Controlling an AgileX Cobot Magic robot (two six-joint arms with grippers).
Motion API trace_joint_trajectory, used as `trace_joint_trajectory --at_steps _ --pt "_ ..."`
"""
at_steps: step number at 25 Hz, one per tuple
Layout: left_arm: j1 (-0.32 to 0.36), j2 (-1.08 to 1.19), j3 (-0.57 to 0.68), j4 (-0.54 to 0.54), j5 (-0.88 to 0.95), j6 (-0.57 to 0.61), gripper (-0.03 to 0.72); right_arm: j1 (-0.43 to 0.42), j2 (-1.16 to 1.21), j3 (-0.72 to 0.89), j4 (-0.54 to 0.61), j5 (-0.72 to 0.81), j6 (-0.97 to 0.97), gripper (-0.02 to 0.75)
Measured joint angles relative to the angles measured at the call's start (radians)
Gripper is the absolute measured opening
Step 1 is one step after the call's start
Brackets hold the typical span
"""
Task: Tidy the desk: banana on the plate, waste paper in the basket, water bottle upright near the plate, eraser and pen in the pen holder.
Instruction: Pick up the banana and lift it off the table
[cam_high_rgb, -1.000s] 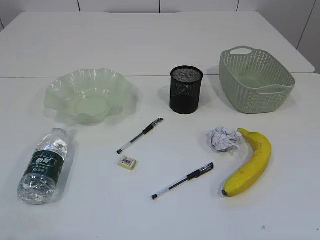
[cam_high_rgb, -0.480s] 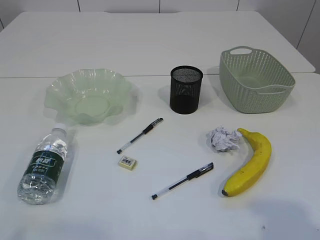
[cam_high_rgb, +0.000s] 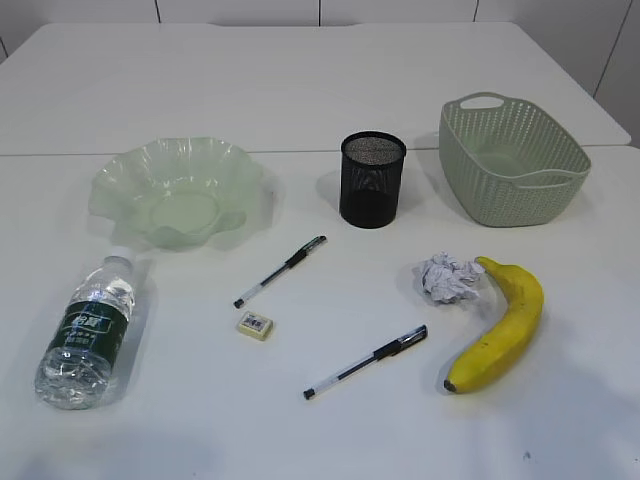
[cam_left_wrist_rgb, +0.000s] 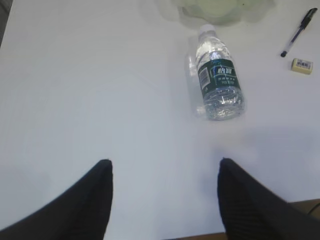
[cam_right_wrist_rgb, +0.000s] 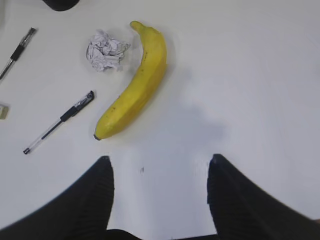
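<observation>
White laminate covered the table (cam_high_rgb: 300, 420), and a second white table stood pushed against its far edge, with pale wall panels behind.

The banana (cam_high_rgb: 501, 327) was yellow and curved, lying flat near the right front, its stem end just beside a crumpled ball of paper (cam_high_rgb: 448, 277). Behind them sat a pale green woven basket (cam_high_rgb: 512, 158) with handle cut-outs. A black mesh holder (cam_high_rgb: 372, 180) stood upright at the middle rear, and a wavy-rimmed translucent green plate (cam_high_rgb: 178, 190) lay to its left. The bottle (cam_high_rgb: 88, 333), clear with a dark green label and white cap, lay on its side in front of the plate, cap toward it. Two black-capped clear pens lay apart from each other: one (cam_high_rgb: 281, 271) in front of the holder, the other (cam_high_rgb: 366, 362) nearer the front. A small cream eraser (cam_high_rgb: 255, 325) rested between them.

The left fingers (cam_left_wrist_rgb: 165, 195) were spread wide over bare table, holding nothing, the bottle ahead of them. The right fingers (cam_right_wrist_rgb: 160, 192) were likewise spread and empty, high over the table.
</observation>
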Motion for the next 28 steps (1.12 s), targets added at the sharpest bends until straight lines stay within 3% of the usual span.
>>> trace_joint_trajectory --at_steps 8,17,28 --pt "0.000 0.004 0.000 -0.025 0.032 0.000 0.465 0.000 0.268 -0.172 0.014 0.007 0.032 0.442" --pt "0.000 0.006 -0.005 -0.026 0.047 0.000 0.465 -0.002 0.467 -0.252 0.037 0.007 0.036 0.442" --pt "0.000 0.162 -0.260 -0.026 0.053 0.000 0.465 -0.002 0.527 -0.254 0.103 -0.141 0.036 0.442"
